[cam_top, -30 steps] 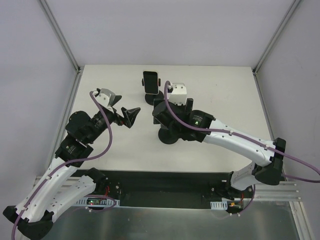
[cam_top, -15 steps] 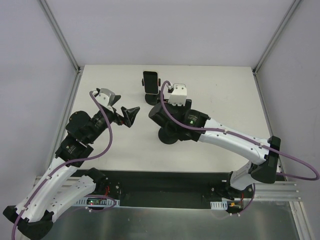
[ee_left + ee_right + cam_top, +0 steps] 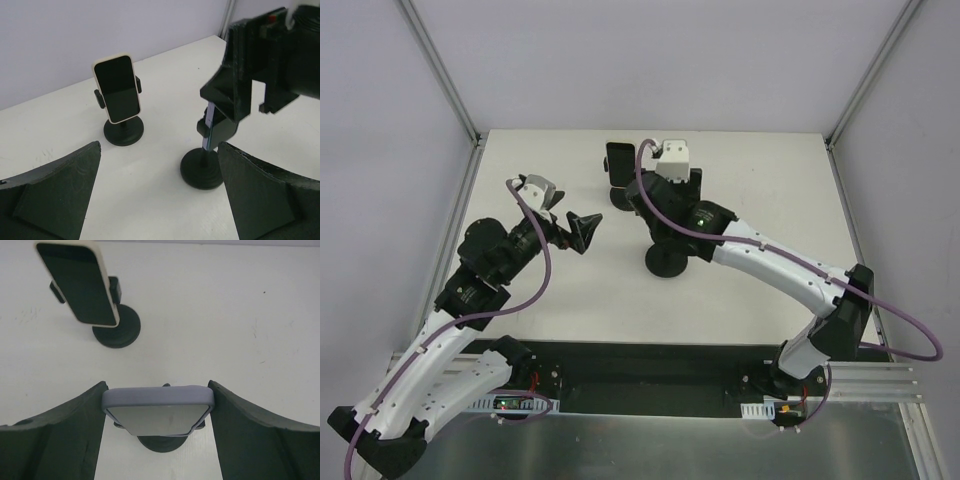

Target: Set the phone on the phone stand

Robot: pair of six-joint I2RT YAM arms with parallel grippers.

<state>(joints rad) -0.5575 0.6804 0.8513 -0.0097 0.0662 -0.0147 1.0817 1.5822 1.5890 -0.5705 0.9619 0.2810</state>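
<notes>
My right gripper (image 3: 157,390) is shut on a phone in a lavender case (image 3: 157,410), one finger on each long edge. It holds the phone upright directly over a black phone stand, whose round base (image 3: 162,442) shows below it. In the left wrist view the phone's edge (image 3: 210,127) sits at the cradle of that stand (image 3: 201,169); I cannot tell whether it is seated. In the top view the right gripper (image 3: 665,225) is above the stand's base (image 3: 667,260). My left gripper (image 3: 586,232) is open and empty, left of the stand.
A second phone in a cream case (image 3: 620,163) stands on its own black stand at the back, also seen in the left wrist view (image 3: 117,89) and the right wrist view (image 3: 82,285). Walls enclose the white table (image 3: 770,200).
The right wrist has swung toward the far edge, and the stand's base under it has moved the same way. The left arm has shifted slightly.
</notes>
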